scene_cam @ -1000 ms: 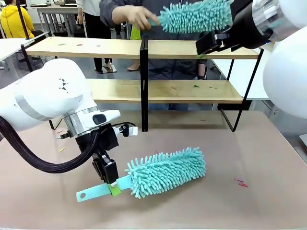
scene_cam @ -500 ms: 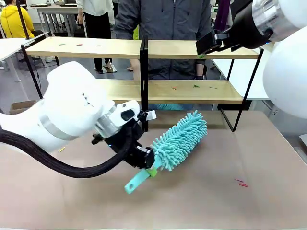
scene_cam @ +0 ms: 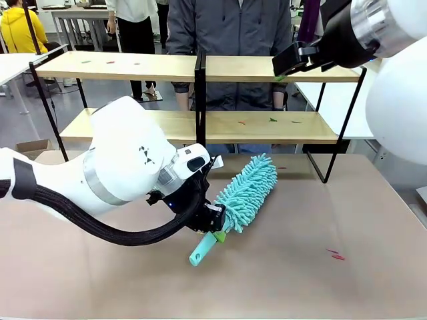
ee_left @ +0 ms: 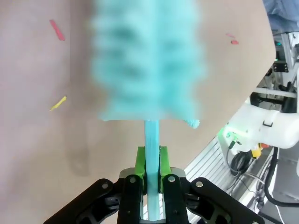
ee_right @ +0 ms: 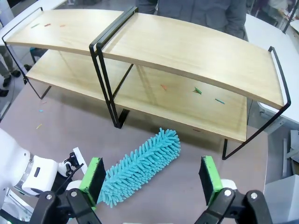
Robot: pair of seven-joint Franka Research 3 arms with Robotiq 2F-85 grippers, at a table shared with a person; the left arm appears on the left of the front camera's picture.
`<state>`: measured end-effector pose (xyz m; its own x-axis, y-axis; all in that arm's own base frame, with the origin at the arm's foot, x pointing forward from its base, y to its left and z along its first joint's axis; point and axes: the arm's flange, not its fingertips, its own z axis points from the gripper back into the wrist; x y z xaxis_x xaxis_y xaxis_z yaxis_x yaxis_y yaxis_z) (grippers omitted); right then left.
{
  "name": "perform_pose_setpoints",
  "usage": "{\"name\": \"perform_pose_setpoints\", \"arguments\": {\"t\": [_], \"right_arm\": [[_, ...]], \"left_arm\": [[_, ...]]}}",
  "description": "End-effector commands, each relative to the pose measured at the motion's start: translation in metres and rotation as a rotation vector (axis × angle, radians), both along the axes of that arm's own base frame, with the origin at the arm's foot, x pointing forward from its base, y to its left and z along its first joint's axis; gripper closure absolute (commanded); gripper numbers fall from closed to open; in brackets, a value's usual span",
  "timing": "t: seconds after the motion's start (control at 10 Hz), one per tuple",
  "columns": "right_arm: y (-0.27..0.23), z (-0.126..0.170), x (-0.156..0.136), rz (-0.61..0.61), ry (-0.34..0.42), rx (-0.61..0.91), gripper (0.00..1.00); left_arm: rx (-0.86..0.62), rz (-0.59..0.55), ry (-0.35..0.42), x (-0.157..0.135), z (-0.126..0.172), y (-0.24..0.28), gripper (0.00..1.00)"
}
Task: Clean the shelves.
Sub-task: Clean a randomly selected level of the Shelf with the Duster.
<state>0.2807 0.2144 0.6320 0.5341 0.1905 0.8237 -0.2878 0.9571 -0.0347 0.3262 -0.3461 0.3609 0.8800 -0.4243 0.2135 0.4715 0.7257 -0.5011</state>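
Observation:
The shelves (scene_cam: 120, 67) stand across the far side of the table, two light wooden boards on a black frame, also seen from above in the right wrist view (ee_right: 187, 46). Small red and green scraps (scene_cam: 272, 120) lie on the boards. My left gripper (scene_cam: 217, 230) is shut on the handle of a teal fluffy duster (scene_cam: 248, 188), whose head points up and away toward the lower shelf, just short of it. In the left wrist view the green pads (ee_left: 141, 163) clamp the handle (ee_left: 150, 137). My right gripper (ee_right: 152, 182) hangs open high above the duster (ee_right: 142, 165).
A person (scene_cam: 233, 33) stands behind the shelves. Red scraps (scene_cam: 335, 253) lie on the brown tabletop at the right, and a yellow scrap (ee_left: 58, 103) lies near the duster. A white table (scene_cam: 13, 63) stands at the far left.
My left arm has swung the duster from lying flat at the front left to pointing at the lower shelf. The person's hand with a second duster has left the top shelf.

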Motion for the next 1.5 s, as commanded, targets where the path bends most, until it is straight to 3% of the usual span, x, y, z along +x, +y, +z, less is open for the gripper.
{"name": "perform_pose_setpoints", "arguments": {"t": [0.0,0.7,1.1,1.4], "right_arm": [[0.000,0.000,0.000,-0.001,-0.003,-0.001,0.00],[0.000,0.000,0.000,-0.001,-0.003,-0.001,0.00],[0.000,0.000,0.000,-0.001,-0.003,-0.001,0.00],[0.000,0.000,0.000,-0.001,-0.003,-0.001,0.00]], "left_arm": [[0.004,0.013,0.003,0.004,-0.004,0.002,0.87],[0.085,0.262,-0.015,0.091,0.005,-0.063,0.87],[0.145,0.132,-0.023,0.132,0.013,-0.084,0.87],[0.215,0.038,0.013,0.142,0.007,-0.098,0.87]]}}
